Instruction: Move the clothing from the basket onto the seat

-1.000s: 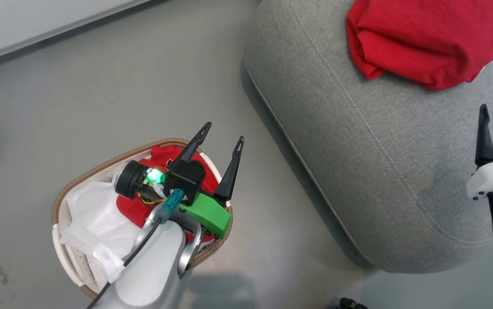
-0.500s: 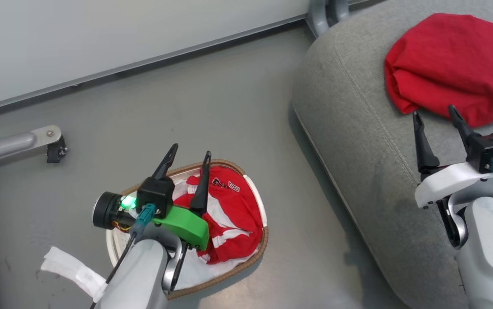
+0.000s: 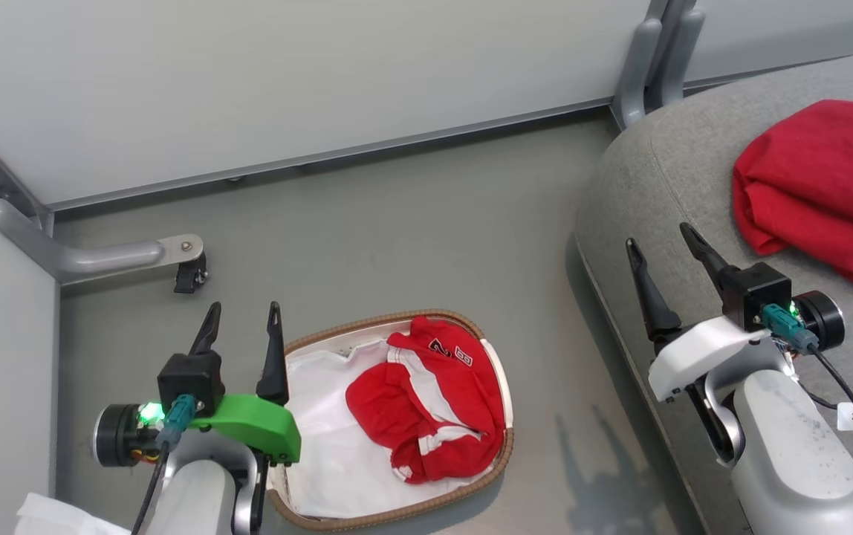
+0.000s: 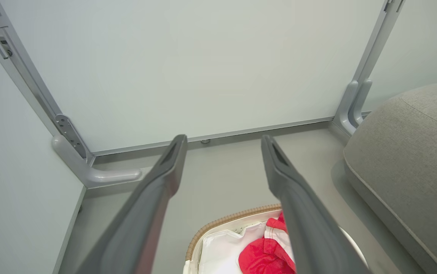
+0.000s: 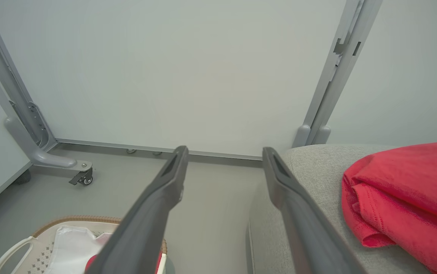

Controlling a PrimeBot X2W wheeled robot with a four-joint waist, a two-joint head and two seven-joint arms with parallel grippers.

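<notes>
seat (image 3: 646, 178): matt woven cloth | basket (image 3: 378, 319): perforated plastic, woven rim

1. Light is bright, even and diffuse in every view; the red clothing (image 3: 426, 401) reads vivid.
2. Shadows are soft: a faint forked shadow (image 3: 590, 461) lies on the floor (image 3: 412, 223), a darker band runs under the seat (image 3: 642, 186) edge.
3. A green lamp (image 3: 148, 412) glows on the left wrist.
4. In both wrist views the near fingers (image 4: 146, 213) are soft-focused, and the wall posts (image 4: 23, 76) lean at the edges.

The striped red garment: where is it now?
The striped garment lies in the basket, on its white liner, lower centre of the head view, right of the left gripper.
</notes>
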